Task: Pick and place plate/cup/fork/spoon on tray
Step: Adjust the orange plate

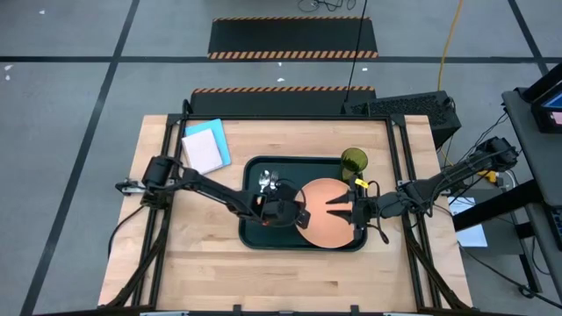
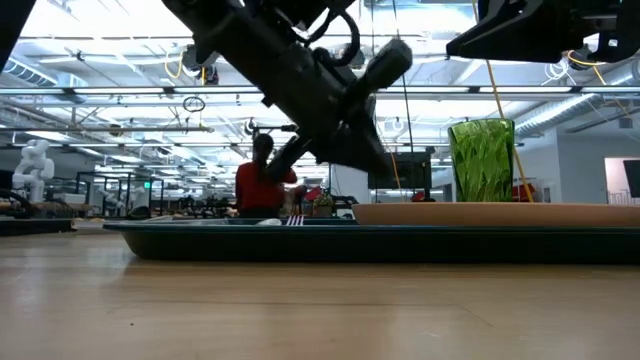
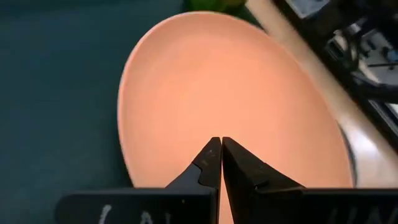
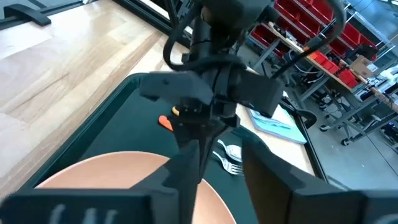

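my right gripper (image 1: 341, 207) hangs over the plate (image 1: 320, 230) at centre-right of the high view, fingers parted, holding nothing. plate lies inside the tray (image 1: 248, 230). my left gripper (image 3: 221, 163), clenched and empty, faces the plate's opposite rim.

Beyond the right claw (image 4: 217, 171), parted above the plate (image 4: 112, 180), the fork (image 4: 227, 164) lies in the tray (image 4: 118, 118).
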